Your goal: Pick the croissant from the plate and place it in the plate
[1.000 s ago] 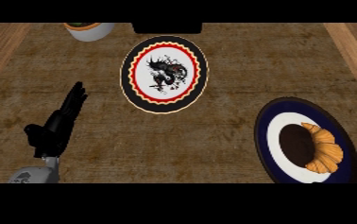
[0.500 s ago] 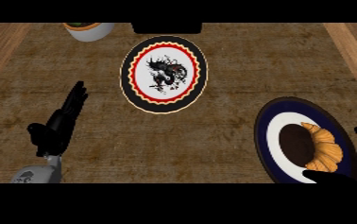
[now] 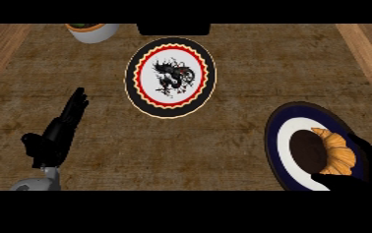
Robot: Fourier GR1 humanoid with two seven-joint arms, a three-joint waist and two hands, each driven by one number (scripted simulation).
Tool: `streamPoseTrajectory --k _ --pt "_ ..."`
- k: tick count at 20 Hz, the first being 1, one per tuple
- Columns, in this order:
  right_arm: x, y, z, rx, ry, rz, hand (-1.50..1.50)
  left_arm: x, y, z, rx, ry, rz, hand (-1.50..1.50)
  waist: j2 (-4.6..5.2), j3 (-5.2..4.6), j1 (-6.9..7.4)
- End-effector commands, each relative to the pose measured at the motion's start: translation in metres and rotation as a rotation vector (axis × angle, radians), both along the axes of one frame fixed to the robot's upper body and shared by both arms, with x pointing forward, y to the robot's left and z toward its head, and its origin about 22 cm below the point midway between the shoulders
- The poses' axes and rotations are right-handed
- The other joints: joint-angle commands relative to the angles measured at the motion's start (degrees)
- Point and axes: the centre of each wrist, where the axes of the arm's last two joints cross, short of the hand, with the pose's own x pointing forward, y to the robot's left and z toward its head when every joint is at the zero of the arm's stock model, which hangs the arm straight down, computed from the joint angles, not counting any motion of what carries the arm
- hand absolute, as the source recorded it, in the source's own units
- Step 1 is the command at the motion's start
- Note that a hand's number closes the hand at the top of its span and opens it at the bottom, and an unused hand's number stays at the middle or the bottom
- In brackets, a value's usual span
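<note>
A golden croissant lies on the right side of a dark blue plate with a white ring and a dark centre, at the lower right of the head view. My right hand shows only as black shapes at the plate's lower right edge and beside the croissant; its fingers are mostly cut off. A second plate, black-rimmed with a red ring and a dragon drawing, sits in the middle of the counter with nothing on it. My left hand rests open at the lower left, fingers straight.
A white bowl stands at the back left. A dark object sits at the back edge behind the dragon plate. Wooden strips run along the counter's left and right sides.
My right hand has come up from the lower right edge toward the croissant's plate. The left hand and both plates have not moved.
</note>
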Motion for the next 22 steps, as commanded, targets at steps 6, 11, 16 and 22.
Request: streamPoseTrajectory --k 6,11,16,22 --pt "0.019 0.004 -0.016 0.004 -0.033 0.108 1.5 -0.012 0.005 -0.006 -0.013 -0.016 0.004 0.0 0.09 0.2 0.29" --pt "0.019 0.006 -0.022 -0.092 -0.111 0.091 1.5 0.004 -0.013 0.004 -0.006 -0.003 0.007 0.0 0.09 0.21 0.2" --pt "-0.008 0.088 -0.012 -0.249 -0.049 0.098 1.5 0.002 -0.006 -0.015 -0.005 -0.01 0.0 0.0 0.11 -0.06 -0.17" --pt "-0.021 0.167 0.019 -0.364 -0.102 0.108 1.5 -0.015 -0.011 -0.021 -0.007 0.0 -0.009 0.0 -0.18 -0.07 0.53"
